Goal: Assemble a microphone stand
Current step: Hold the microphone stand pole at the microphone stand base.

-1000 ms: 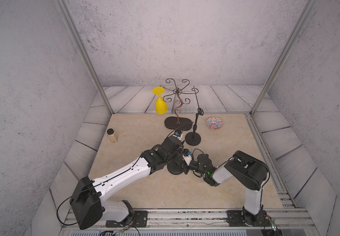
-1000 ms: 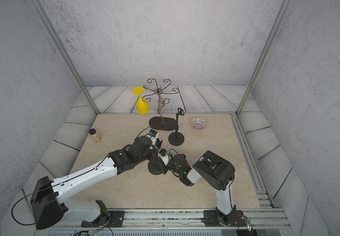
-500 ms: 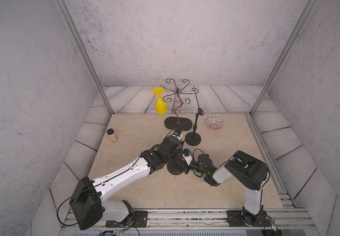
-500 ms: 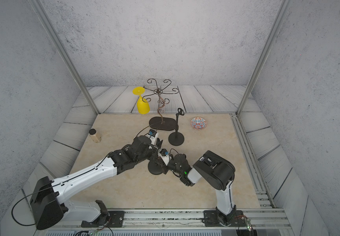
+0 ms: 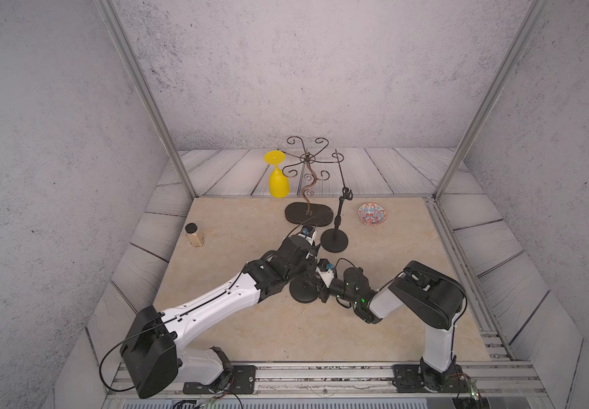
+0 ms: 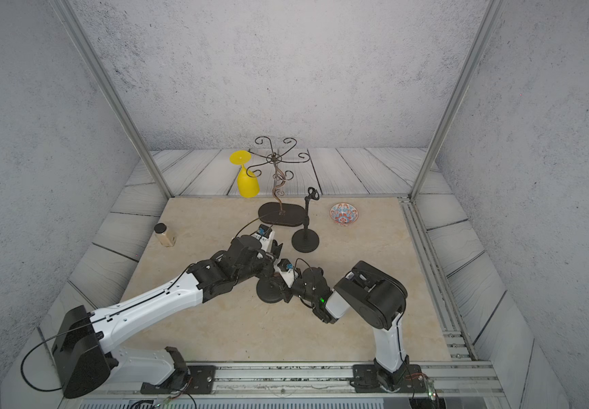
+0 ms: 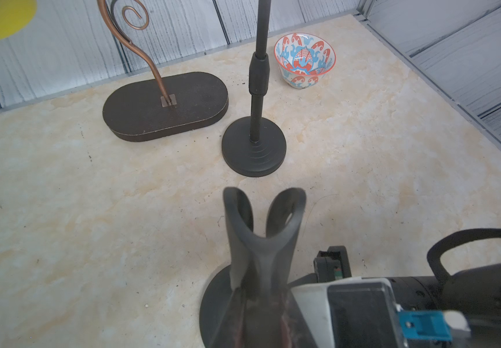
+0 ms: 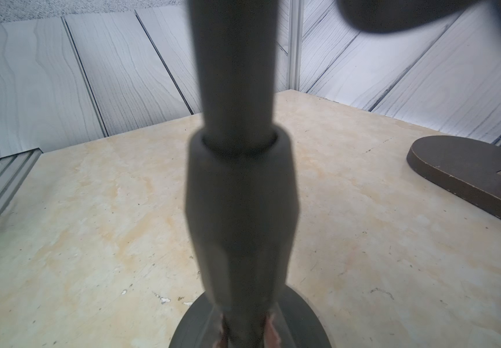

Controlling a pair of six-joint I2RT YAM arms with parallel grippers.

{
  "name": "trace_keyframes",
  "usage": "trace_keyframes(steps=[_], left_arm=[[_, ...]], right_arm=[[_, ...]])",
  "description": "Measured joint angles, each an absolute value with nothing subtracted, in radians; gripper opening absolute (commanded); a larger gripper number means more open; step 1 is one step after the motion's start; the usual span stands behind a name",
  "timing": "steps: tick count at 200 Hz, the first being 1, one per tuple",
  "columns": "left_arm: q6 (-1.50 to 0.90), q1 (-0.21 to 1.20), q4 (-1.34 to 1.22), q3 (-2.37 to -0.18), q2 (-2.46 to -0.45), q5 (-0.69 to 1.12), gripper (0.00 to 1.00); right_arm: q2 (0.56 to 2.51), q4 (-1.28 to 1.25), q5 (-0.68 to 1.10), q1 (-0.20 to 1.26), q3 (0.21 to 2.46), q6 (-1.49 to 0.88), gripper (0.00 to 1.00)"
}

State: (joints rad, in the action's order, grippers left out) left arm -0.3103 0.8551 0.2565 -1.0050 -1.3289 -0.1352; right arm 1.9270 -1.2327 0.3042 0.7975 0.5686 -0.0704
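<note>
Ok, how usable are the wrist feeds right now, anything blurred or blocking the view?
Right wrist view: the pole fills the middle and is soft, with a dark blurred shape at one edge; the table behind is sharp. Left wrist view: the clip up close is slightly soft, while the other stand and bowl are crisp. In both top views: even light, no glare.

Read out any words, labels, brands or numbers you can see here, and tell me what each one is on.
No readable text in any view.
The small jar, the patterned bowl and the yellow glass: no lettering visible.
A tiny coloured tag on a black robot part: too small to read.
</note>
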Motion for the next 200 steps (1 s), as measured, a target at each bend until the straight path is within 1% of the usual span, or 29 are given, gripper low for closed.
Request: trace_keyframes(steps=[24,51,72,99,115,126,138,147,149,150,151,156,164,178,200], left_arm=[[-0.311,0.850,0.248,-0.995,-1.328,-0.136,0.05],[-0.318,0.823,0.243,-0.974,-1.328,-0.126,0.05],[-0.318,0.802,0.244,-0.966,-1.328,-0.120,0.05],[-0.314,0.781,0.247,-0.966,-1.328,-0.114,0.05],[-0.311,0.779,0.246,-0.966,-1.328,-0.100,0.05],[-0.305,0.780,0.245,-0.966,-1.328,-0.088,0.05],[-0.294,0.781,0.247,-0.966,-1.328,-0.079,0.05],[-0.286,0.782,0.252,-0.970,-1.328,-0.078,0.05],[-0.284,0.782,0.256,-0.971,-1.328,-0.078,0.05],[-0.283,0.782,0.259,-0.972,-1.328,-0.078,0.05],[-0.283,0.782,0.260,-0.972,-1.328,-0.078,0.05],[-0.282,0.782,0.269,-0.973,-1.328,-0.076,0.05],[-0.279,0.782,0.282,-0.974,-1.328,-0.070,0.05],[-0.272,0.787,0.292,-0.978,-1.328,-0.066,0.05],[-0.265,0.788,0.314,-0.991,-1.330,-0.062,0.05]], right_arm=[[1.934,-1.248,0.249,0.815,0.568,-0.078,0.00],[1.954,-1.278,0.093,0.871,0.578,-0.090,0.00],[1.974,-1.274,-0.104,0.941,0.609,-0.104,0.00],[2.017,-1.250,-0.461,1.055,0.675,-0.152,0.00],[2.055,-1.278,-0.613,1.103,0.701,-0.171,0.00],[2.073,-1.303,-0.672,1.122,0.707,-0.174,0.09],[2.087,-1.332,-0.685,1.127,0.707,-0.172,0.22],[2.091,-1.348,-0.675,1.127,0.704,-0.177,0.33],[2.091,-1.351,-0.670,1.126,0.703,-0.178,0.34],[2.091,-1.352,-0.670,1.126,0.702,-0.178,0.36],[2.091,-1.353,-0.666,1.125,0.701,-0.179,0.36],[2.091,-1.360,-0.643,1.121,0.696,-0.186,0.43],[2.091,-1.369,-0.602,1.114,0.686,-0.184,0.49],[2.087,-1.381,-0.505,1.101,0.650,-0.180,0.56],[2.056,-1.381,-0.321,1.065,0.553,-0.172,0.58]])
